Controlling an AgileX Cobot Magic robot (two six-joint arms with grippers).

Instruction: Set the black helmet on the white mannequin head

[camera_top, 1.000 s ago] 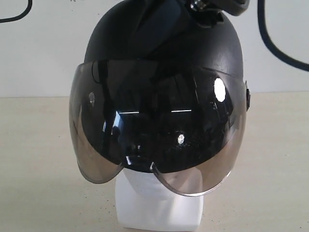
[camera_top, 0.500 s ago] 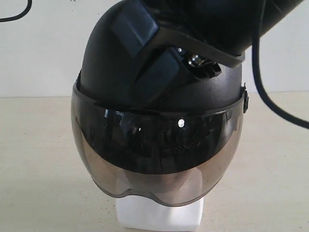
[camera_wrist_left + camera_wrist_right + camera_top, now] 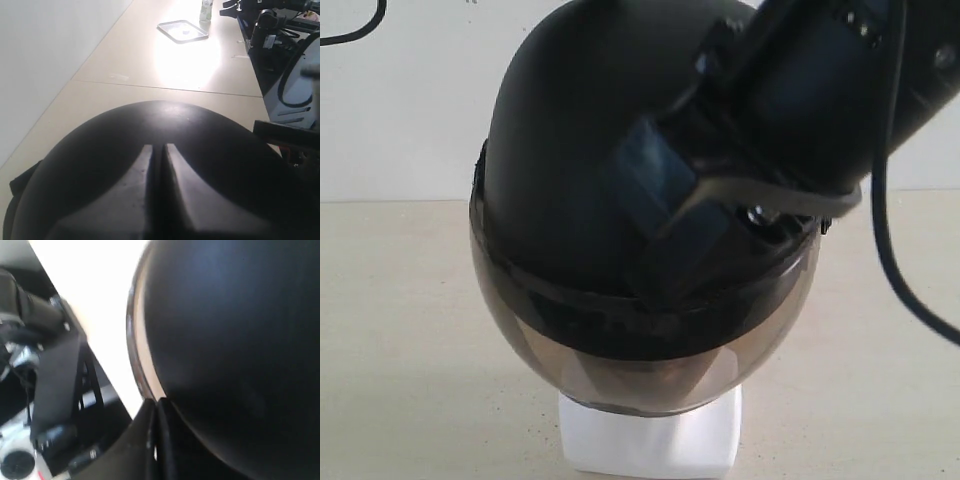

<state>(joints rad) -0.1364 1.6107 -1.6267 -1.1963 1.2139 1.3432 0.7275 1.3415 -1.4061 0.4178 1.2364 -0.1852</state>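
Left claw (image 3: pixel 158 146): fingers drawn together with only a thin slit between, gripping nothing, laid flat on the helmet's crown.
Right claw (image 3: pixel 155 401): fingers together, nothing between them, tips against the shell near its rim.
Black helmet (image 3: pixel 570 150): directly under both claws and touching them, seated over the head, tipped forward.
Smoky visor (image 3: pixel 570 360): down over the face.
White mannequin head (image 3: pixel 650 440): beneath the helmet, only its blocky neck base showing.
Metal tray (image 3: pixel 182 31): well beyond the left claw's tips, on the table (image 3: pixel 200 75).
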